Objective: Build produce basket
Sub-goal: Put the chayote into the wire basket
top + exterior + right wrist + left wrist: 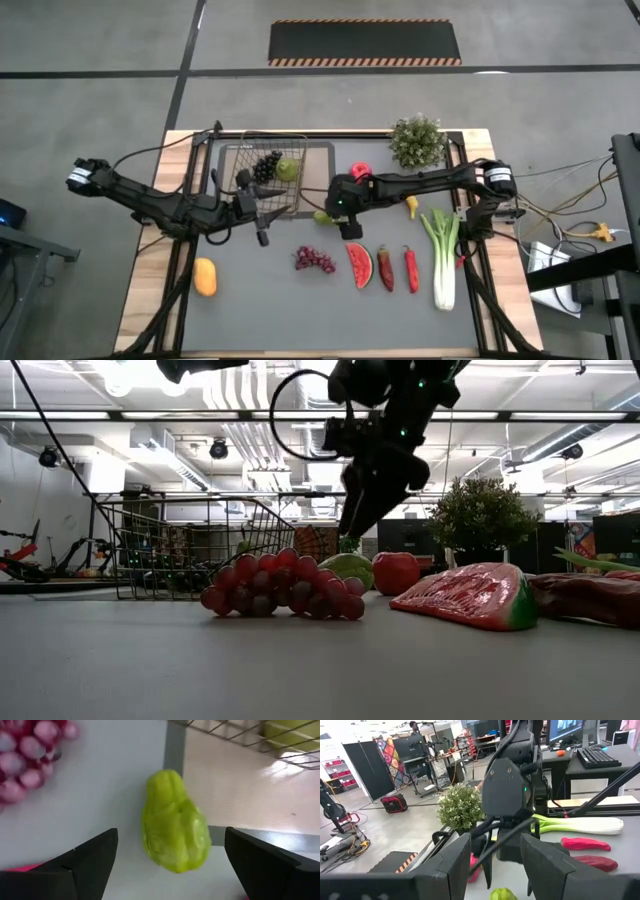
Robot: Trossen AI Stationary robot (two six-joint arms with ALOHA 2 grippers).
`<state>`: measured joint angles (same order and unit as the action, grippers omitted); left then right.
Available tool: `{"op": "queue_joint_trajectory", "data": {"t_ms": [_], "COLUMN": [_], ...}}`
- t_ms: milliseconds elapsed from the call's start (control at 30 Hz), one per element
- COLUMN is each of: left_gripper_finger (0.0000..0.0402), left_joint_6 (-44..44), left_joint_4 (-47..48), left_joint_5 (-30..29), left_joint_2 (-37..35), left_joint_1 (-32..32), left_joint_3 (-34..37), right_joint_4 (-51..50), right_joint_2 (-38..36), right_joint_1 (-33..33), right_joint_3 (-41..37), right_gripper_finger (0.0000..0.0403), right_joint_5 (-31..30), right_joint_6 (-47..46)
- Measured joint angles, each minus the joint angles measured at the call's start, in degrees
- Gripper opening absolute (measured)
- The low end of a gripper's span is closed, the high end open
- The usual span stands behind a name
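The dark wire basket (265, 178) stands on the tan mat (318, 160) and holds dark grapes (265, 165) and a green pear (288, 168). A second green pear (172, 820) lies at the mat's near right corner, partly on its dark frame. My right gripper (172, 870) hangs open just above this pear (322, 215), with one finger on either side and no contact. In the low view its fingers (360, 510) point down at the pear (345, 568). My left gripper (497, 865) is open beside the basket's near side (268, 215), facing the right arm.
On the grey table lie an orange fruit (205, 276), purple grapes (314, 260), a watermelon slice (359, 265), two red chilies (398, 268), a leek (443, 255), a banana (411, 206) and a red apple (360, 172). A potted plant (417, 140) stands at the far right.
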<state>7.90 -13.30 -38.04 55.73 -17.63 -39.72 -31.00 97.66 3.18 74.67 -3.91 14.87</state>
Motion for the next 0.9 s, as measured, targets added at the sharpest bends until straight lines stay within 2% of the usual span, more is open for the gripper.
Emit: {"op": "queue_joint_trajectory", "data": {"t_ms": [533, 667, 900], "left_gripper_finger": [0.0155, 0.0155, 0.0155], "left_joint_6": [0.04, 0.04, 0.04], "left_joint_4": [-1.52, -1.51, -1.69], "left_joint_5": [0.03, 0.07, 0.07], "left_joint_2": [0.81, 0.82, 0.81], "left_joint_1": [0.0, 0.0, 0.0], "left_joint_3": [0.11, 0.1, 0.09], "right_joint_4": [2.6, 2.82, 2.67], "right_joint_2": [6.6, 6.56, 6.52], "right_joint_1": [0.99, 1.1, 1.7], "right_joint_3": [0.02, 0.04, 0.04], "right_gripper_finger": [0.0325, 0.029, 0.0195], "right_joint_5": [-0.14, 0.14, 0.54], "right_joint_6": [2.71, 3.11, 2.77]}}
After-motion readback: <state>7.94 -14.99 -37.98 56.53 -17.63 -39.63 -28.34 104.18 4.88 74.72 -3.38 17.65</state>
